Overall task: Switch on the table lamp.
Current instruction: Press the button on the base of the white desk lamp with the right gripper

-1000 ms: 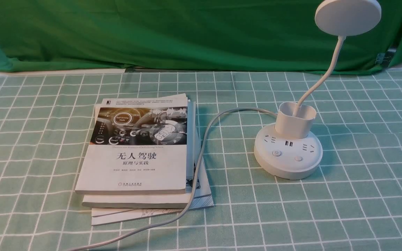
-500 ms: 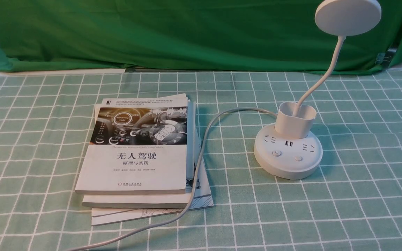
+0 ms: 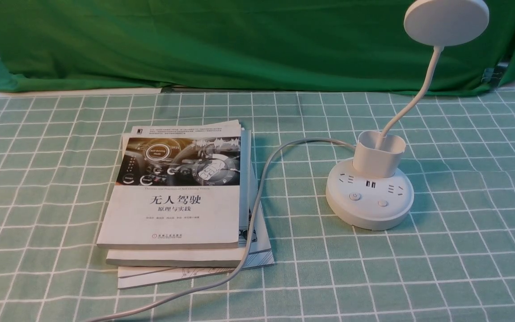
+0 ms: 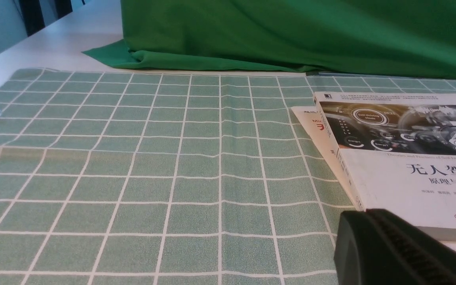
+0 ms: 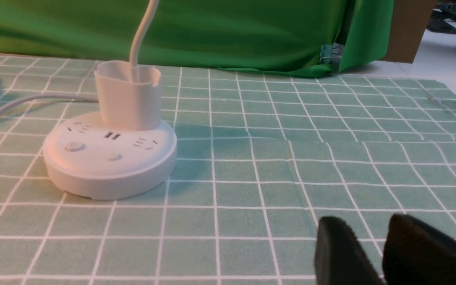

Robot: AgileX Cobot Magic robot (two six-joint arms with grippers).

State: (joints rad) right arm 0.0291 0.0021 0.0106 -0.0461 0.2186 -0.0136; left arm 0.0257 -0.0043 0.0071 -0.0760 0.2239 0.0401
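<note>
lamp: 1 table lamp point(image 3: 369, 197), right side of checked cloth point(image 3: 463, 250), 2 buttons on base
books: 3, stacked point(image 3: 181, 201), left of lamp
cord: 1 point(image 3: 257, 197), crosses stack
right gripper point(image 5: 384, 253): narrow gap, empty
left gripper point(image 4: 402, 249): jaw state can't tell

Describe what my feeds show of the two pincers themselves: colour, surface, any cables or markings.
Little is visible. In the left wrist view, the left pincer is matte black, with fine ridges running along one finger's inner face. In the right wrist view, the right pincer shows two matte black fingers with rounded tips. No cables or markings are visible, and the arms are out of frame.
</note>
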